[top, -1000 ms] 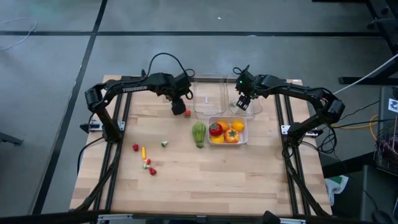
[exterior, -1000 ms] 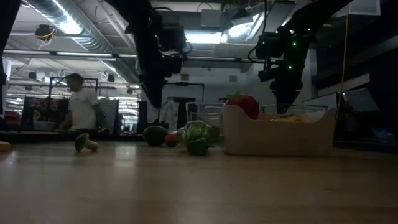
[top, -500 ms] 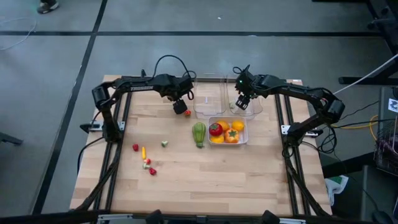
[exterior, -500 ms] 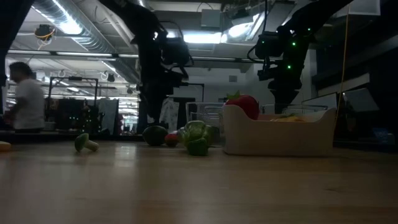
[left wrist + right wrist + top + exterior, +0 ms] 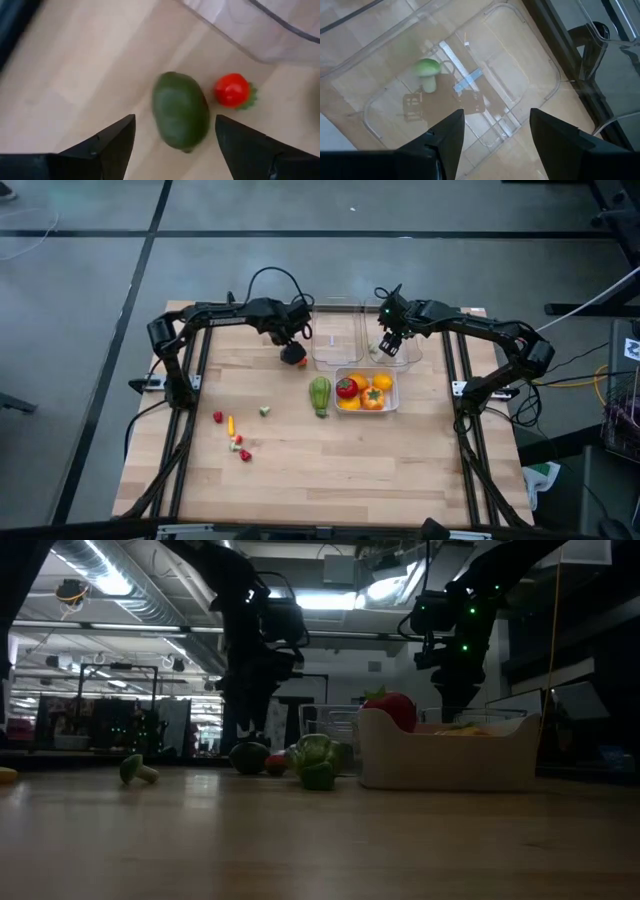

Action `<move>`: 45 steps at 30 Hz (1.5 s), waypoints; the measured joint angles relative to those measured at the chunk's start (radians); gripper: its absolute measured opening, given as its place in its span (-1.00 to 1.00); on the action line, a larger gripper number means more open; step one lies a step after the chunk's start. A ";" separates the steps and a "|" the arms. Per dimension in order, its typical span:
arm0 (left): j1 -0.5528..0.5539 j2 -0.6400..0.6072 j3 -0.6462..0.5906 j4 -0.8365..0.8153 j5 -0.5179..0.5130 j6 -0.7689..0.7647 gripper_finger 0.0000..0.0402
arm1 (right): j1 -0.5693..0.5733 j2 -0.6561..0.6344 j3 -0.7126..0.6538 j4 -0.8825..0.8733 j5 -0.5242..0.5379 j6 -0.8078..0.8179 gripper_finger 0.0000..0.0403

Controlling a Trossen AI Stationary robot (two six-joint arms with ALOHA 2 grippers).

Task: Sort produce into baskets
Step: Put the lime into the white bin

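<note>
A dark green oval piece [image 5: 181, 111] and a small red piece [image 5: 233, 90] lie on the table beside a clear tub's corner [image 5: 260, 30]. My left gripper [image 5: 175, 120] is open just above the green piece, one finger on each side of it; it also shows in the high view [image 5: 292, 352]. My right gripper [image 5: 496, 112] is open and empty above the second clear tub [image 5: 520, 75], where a small green piece [image 5: 426, 70] lies on the floor. The whitish tub [image 5: 392, 402] holds red, orange and yellow pieces. A long green ribbed piece [image 5: 320, 395] lies to its left.
Several tiny red, yellow and green bits [image 5: 236, 435] lie scattered on the table's near left part. The two clear tubs [image 5: 335, 340] stand side by side at the far middle, the whitish tub just nearer. Metal frame rails run along both table sides.
My left gripper has gone down a little, still above the dark green piece and the red piece. My right gripper has kept still over the clear tub.
</note>
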 joint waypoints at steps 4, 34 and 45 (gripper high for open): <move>0.006 0.000 0.000 -0.004 0.008 -0.055 0.34 | 0.000 0.000 0.000 0.000 0.000 0.000 0.11; 0.018 0.003 -0.191 0.260 0.047 -0.029 0.35 | 0.000 0.000 0.000 -0.001 0.000 0.000 0.11; 0.018 0.008 -0.217 0.298 0.051 -0.022 0.11 | 0.000 0.000 0.000 -0.001 0.000 0.000 0.11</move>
